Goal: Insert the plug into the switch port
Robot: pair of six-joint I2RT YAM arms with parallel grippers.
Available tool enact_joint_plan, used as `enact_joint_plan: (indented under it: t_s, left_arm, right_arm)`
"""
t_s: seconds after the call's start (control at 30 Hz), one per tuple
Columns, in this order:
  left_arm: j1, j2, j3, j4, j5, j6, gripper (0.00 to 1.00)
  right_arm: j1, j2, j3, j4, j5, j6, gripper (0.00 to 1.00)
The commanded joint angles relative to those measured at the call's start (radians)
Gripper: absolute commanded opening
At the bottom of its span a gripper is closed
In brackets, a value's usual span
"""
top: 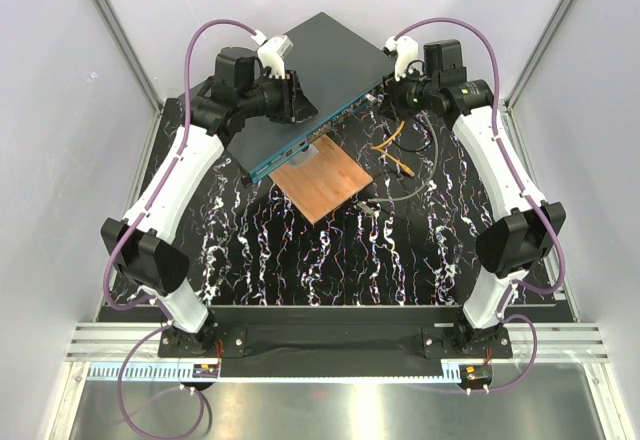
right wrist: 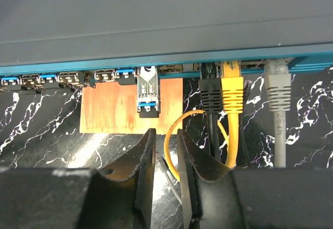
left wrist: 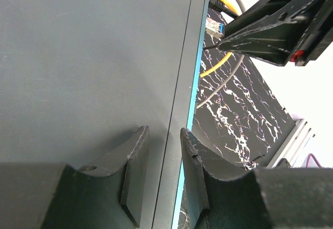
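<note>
The right hand (right wrist: 165, 140) sits low in front of the switch (right wrist: 156, 21). Its fingers are parted by a narrow gap and hold nothing. A loop of yellow cable and a thin grey wire on the surface (right wrist: 41, 130) show beyond the gap.

Directly ahead of the fingertips, but clear of them, is the plug (right wrist: 148, 93), a silver block with a dark end. Its upper end is entered in a switch port (right wrist: 148, 70) on the teal front face. Its body projects over the wooden board (right wrist: 109, 109) lying below.

To the left, the blue-tabbed fittings in the neighbouring ports sit close against the face, while the plug stands out well past them. To the right, a black cable (right wrist: 210, 96), a yellow cable (right wrist: 232, 91) and a grey cable (right wrist: 277, 86) are plugged in side by side.

The left hand (left wrist: 164, 132) is over the switch's top near the front edge, with its fingers slightly apart. No grip can be confirmed, and it may be steadying the box.

Assessment: the plug is aligned, entered in the port and released. How far it projects suggests it may not be fully seated, though no view shows the depth. What is left appears to be a final push and a check, then withdrawal.
</note>
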State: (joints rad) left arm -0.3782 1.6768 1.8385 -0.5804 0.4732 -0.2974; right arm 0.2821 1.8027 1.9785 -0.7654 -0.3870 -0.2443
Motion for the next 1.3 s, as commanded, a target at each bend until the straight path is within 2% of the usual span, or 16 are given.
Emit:
enact_joint_plan:
  t_s: [0.0,0.33,0.93,1.17,1.27]
  left_arm:
    - [0.005,-0.034,-0.004,0.053,0.028,-0.009,0.36]
    - [0.004,-0.029,-0.004,0.057,0.031,-0.013,0.36]
    - [0.009,-0.037,-0.039,0.079,0.038,-0.013,0.36]
    - [0.015,-0.038,-0.053,0.082,0.044,-0.013,0.36]
    - [0.021,-0.037,-0.055,0.082,0.045,-0.012,0.36]
  right_arm:
    - [0.0,-0.011,0.042,0.004,-0.02,0.016,0.29]
    - [0.017,0.032,0.095,0.009,-0.016,0.023,0.33]
    - [0.052,0.132,0.227,0.04,-0.004,0.057,0.31]
    - [0.063,0.176,0.287,0.038,0.013,0.054,0.28]
    - [0.066,0.191,0.309,0.046,0.019,0.051,0.24]
